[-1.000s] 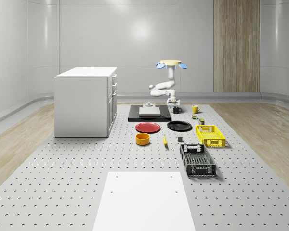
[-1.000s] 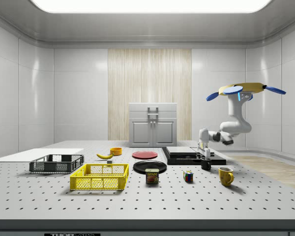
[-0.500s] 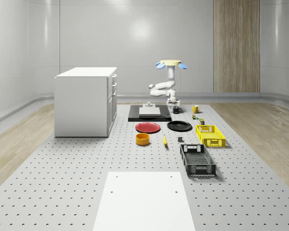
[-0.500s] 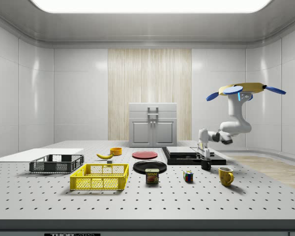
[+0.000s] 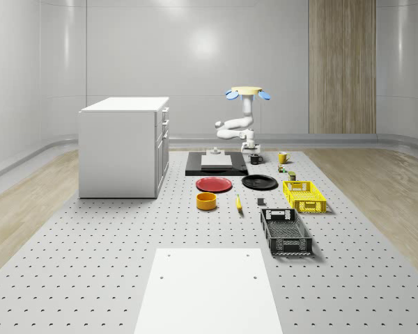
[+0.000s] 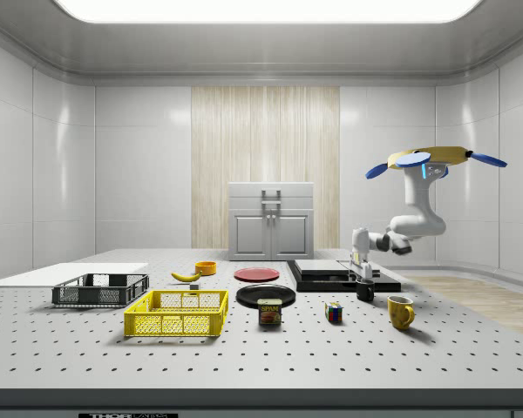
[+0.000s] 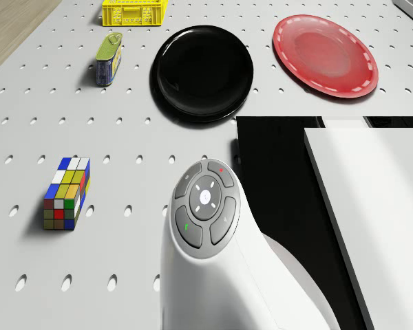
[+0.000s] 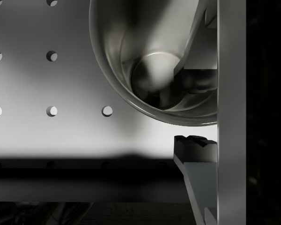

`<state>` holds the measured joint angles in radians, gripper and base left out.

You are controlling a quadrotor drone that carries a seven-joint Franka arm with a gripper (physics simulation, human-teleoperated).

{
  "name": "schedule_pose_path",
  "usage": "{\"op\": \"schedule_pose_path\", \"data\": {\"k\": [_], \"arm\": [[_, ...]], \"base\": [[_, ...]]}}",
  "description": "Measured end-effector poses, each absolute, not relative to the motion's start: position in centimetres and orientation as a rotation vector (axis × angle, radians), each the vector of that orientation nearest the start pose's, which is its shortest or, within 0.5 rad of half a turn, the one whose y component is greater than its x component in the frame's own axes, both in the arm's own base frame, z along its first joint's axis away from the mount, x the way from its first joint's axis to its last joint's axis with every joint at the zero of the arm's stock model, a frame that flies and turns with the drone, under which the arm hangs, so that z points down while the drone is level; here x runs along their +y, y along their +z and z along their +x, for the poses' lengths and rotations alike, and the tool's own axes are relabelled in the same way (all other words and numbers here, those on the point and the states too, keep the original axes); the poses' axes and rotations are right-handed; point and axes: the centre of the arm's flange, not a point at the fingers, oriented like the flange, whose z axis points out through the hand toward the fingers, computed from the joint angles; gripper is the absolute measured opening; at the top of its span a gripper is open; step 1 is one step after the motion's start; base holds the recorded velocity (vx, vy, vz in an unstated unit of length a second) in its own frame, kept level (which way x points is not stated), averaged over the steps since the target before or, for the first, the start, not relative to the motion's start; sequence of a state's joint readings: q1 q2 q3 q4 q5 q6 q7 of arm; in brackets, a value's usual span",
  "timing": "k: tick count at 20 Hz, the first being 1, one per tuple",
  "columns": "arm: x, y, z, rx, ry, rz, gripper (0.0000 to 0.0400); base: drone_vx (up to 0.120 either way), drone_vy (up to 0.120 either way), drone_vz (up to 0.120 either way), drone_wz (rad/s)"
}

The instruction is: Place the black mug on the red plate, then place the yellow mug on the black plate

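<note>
Standing upright on the perforated grey table (image 6: 270, 353), the glossy black mug (image 8: 152, 61) has the gripper (image 8: 196, 105) straddling its rim, unclamped; the drone (image 6: 436, 158) hovers above.

White cabinet (image 5: 124, 146), pegboard floor (image 5: 90, 264), grey walls (image 5: 195, 56)

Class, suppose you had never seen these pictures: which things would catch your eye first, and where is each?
The drone hovering by the table's far end, its white arm bent down so the hand straddles the black mug's rim. Then the bright yellow mug beside it, and the red plate next to the black plate.
</note>
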<state>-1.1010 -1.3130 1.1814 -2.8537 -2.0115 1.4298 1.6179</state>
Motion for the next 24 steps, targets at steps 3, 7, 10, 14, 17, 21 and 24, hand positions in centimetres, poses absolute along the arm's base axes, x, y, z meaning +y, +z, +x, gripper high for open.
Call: {"op": "schedule_pose_path", "data": {"k": [3,7,10,14,17,21,24], "arm": [[0.0,52.5,30.7,-0.002,0.785,0.001,0.0117],[0.0,51.0,30.7,-0.002,0.785,0.001,0.0113],[0.0,50.2,30.7,-0.002,0.785,0.001,0.0111],[0.0,49.7,30.7,-0.002,0.785,0.001,0.0110],[0.0,49.5,30.7,-0.002,0.785,0.001,0.0110],[0.0,49.4,30.7,-0.002,0.785,0.001,0.0110],[0.0,49.3,30.7,-0.002,0.785,0.001,0.0110]], "base": [[0.000,0.000,0.000,0.000],[0.000,0.000,0.110,0.000],[0.000,0.000,0.120,0.000],[0.110,-0.090,0.120,0.000],[0.120,-0.120,0.107,0.000],[0.120,-0.120,0.000,0.000],[0.120,-0.120,0.000,0.000]]}}
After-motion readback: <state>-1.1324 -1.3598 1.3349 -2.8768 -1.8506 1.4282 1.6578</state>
